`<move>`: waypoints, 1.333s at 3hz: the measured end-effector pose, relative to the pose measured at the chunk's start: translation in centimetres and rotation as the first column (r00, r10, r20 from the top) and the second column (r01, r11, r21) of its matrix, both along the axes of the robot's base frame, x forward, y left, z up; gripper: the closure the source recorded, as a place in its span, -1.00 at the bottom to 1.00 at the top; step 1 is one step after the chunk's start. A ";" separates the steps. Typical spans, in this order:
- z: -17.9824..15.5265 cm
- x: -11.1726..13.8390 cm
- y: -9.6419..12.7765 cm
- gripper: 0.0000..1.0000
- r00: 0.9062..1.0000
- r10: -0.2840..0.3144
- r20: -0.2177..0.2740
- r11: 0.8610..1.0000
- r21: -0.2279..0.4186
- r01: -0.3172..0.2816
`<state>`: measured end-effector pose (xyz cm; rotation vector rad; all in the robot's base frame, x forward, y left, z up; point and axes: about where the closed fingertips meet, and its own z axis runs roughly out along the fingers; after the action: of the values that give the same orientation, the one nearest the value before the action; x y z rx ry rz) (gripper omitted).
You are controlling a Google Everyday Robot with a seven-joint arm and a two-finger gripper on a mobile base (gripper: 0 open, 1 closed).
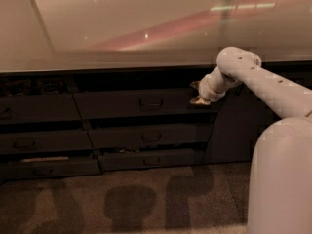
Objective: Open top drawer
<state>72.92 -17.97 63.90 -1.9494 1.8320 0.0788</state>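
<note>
The top drawer (112, 105) is the wide dark front in the middle stack, just under the counter, with a small loop handle (151, 102) at its centre. A dark gap shows above its front. My gripper (196, 92) is at the right end of this drawer front, to the right of the handle and apart from it. Its two fingers point left and are shut. The white arm (263, 84) reaches in from the right.
A pale glossy counter (122, 28) runs above. Two shallower drawers (146, 136) (151, 160) sit below the top one, and a second drawer stack (39, 140) stands to the left. A plain cabinet door (234, 126) is on the right. The robot body (282, 179) fills the lower right. Carpet (122, 199) lies below.
</note>
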 end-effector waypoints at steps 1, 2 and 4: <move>-0.1 -0.3 0.0 1.00 1.000 0.004 0.002 1.000 0.003 -0.004; 0.6 -0.3 -0.3 1.00 1.000 0.011 0.019 1.000 -0.004 -0.011; 2.1 -0.3 -0.3 1.00 1.000 0.011 0.019 1.000 -0.004 -0.011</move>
<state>72.59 -18.27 65.99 -1.9567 1.8108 0.0603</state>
